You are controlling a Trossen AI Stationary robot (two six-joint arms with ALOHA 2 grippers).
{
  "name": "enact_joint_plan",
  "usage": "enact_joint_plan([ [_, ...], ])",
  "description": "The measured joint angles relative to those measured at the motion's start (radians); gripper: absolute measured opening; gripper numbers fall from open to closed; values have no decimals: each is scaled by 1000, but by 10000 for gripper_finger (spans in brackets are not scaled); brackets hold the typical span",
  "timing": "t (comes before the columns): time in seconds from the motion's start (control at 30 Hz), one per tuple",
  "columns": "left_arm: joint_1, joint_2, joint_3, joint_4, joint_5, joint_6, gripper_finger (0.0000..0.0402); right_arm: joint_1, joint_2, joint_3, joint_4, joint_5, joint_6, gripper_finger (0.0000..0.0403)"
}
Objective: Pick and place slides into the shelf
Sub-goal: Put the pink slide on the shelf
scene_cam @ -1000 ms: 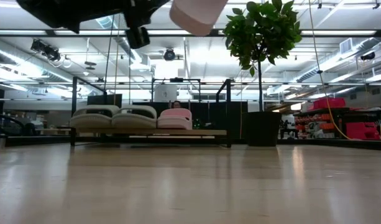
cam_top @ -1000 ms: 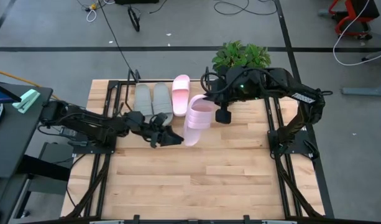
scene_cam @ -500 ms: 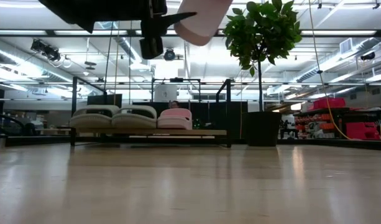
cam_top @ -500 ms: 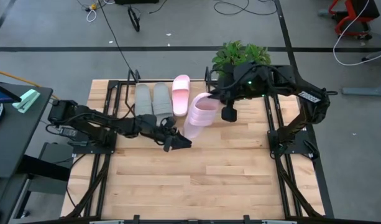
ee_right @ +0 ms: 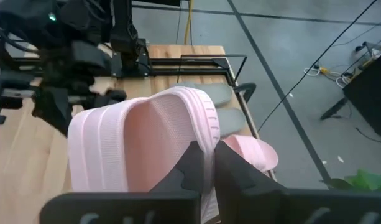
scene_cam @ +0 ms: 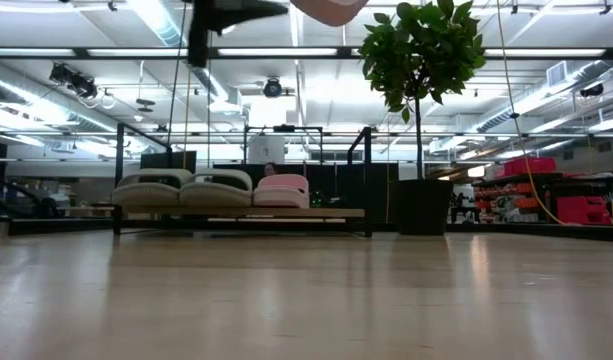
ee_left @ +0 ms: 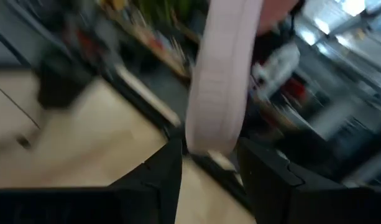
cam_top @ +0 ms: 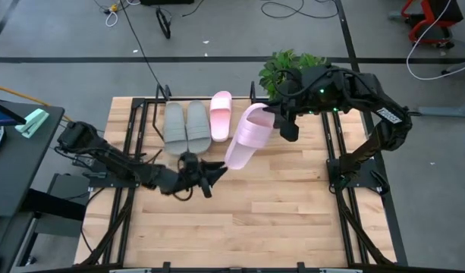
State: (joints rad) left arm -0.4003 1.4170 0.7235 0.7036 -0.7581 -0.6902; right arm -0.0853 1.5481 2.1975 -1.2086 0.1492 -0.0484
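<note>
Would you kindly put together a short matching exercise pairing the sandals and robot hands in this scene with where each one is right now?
Things:
1. two grey slides
2. pink slide on the shelf
3. second pink slide
4. left hand

Places or states:
A. lifted off the table, gripped by the right hand
B. over bare table in front of the shelf, holding nothing
C. side by side at the shelf's left end
D. third along the shelf, beside a grey one

Pairs: 1-C, 2-D, 3-A, 4-B

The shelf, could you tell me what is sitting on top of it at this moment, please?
On the shelf sit two grey slides and one pink slide, side by side. The second pink slide hangs from the right gripper, hiding part of the shelf's free end from above.
</note>
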Motion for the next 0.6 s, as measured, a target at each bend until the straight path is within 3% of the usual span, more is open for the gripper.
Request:
enact_joint_plan([
  [0.07,-41,19,0,75,-137,83,158,0,1,0,0,-11,0,20],
  [0.17,-73,65,0,161,-249,114,160,0,4,0,1,-29,-4,20],
  [0.37,-107,195,0,287,-330,10,161,8,6,0,-86,-120,-10,20],
  [0.47,-130,256,19,387,-385,45,164,26,6,0,-137,-128,-15,20],
  [0.6,-143,319,105,397,-411,74,164,52,6,0,-146,-137,-16,20],
])
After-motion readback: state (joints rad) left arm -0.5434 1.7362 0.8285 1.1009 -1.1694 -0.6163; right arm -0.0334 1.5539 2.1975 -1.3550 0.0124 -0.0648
